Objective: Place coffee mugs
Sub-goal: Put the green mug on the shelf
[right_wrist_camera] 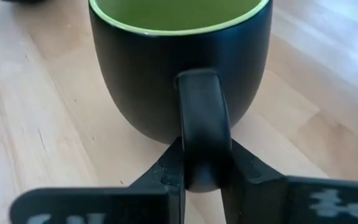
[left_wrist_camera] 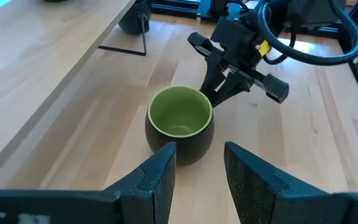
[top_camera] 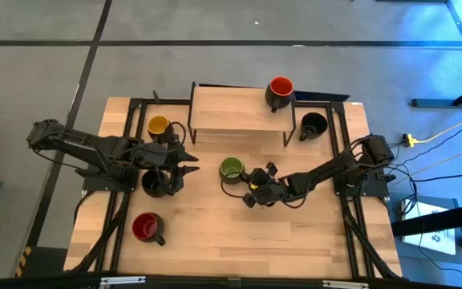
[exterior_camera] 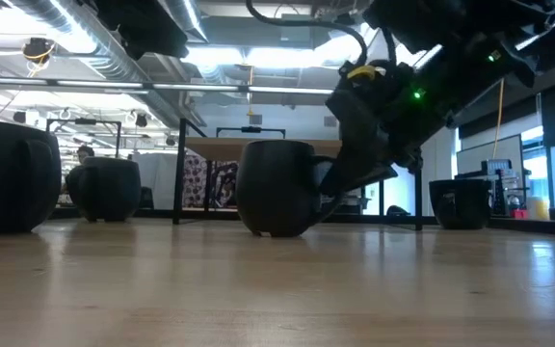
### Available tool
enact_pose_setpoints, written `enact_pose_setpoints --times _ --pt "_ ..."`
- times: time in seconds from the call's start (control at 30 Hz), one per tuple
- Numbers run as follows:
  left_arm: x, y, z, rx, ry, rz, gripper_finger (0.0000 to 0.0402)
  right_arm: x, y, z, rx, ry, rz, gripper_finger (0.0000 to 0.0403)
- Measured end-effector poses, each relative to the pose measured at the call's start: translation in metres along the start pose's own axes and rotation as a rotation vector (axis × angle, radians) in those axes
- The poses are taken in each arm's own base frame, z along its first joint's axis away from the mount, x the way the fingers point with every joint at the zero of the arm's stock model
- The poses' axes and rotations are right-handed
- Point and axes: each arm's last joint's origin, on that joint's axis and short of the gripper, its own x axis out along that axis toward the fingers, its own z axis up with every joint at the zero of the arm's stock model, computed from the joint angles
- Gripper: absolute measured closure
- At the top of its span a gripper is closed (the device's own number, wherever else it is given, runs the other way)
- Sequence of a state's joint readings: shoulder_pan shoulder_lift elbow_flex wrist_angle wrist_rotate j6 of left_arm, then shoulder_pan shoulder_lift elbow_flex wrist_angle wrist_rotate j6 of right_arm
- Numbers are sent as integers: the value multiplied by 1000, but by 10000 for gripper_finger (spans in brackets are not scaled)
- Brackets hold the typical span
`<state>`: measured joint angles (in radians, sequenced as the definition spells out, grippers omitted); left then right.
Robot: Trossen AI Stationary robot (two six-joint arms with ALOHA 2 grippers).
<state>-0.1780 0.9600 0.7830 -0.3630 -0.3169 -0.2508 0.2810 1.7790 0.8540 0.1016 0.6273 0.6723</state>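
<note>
Right gripper (right_wrist_camera: 201,177) at green mug (top_camera: 232,168) mid-table, fingers pinched on its handle (right_wrist_camera: 202,124) from 3 o'clock side. Mug upright on table (top_camera: 215,233).

Left gripper (top_camera: 184,158) at 9 o'clock of green mug, fingers apart, holding nothing.

Red mug (top_camera: 279,92) on shelf (top_camera: 227,112) at 12 o'clock. Yellow mug (top_camera: 160,127) at 10 o'clock. Second red mug (top_camera: 147,228) at 7 o'clock. Black mug (top_camera: 313,125) at 2 o'clock.

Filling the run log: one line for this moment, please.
right gripper: shut on green mug's handle | green mug: on table, mid | left gripper: open, waiting near black mug
</note>
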Motion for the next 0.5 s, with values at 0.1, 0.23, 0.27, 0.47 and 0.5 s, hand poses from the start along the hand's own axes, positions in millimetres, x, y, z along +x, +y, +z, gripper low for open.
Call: enact_pose_setpoints --times 0.1,0.23,0.27,0.47,0.5 --pt "-3 0 -3 33 42 -66 270 -5 7 14 2 10 -3 360" --pt "-15 1 -7 61 90 -160 270 -19 17 34 -6 22 -15 360" --pt "-18 3 -9 64 102 -160 270 -21 20 40 -4 21 -14 360" --pt "-39 10 -6 48 35 -167 270 -40 33 79 33 -34 -9 360" --pt "-42 11 -6 49 28 -163 270 -43 34 85 38 -55 -26 360"
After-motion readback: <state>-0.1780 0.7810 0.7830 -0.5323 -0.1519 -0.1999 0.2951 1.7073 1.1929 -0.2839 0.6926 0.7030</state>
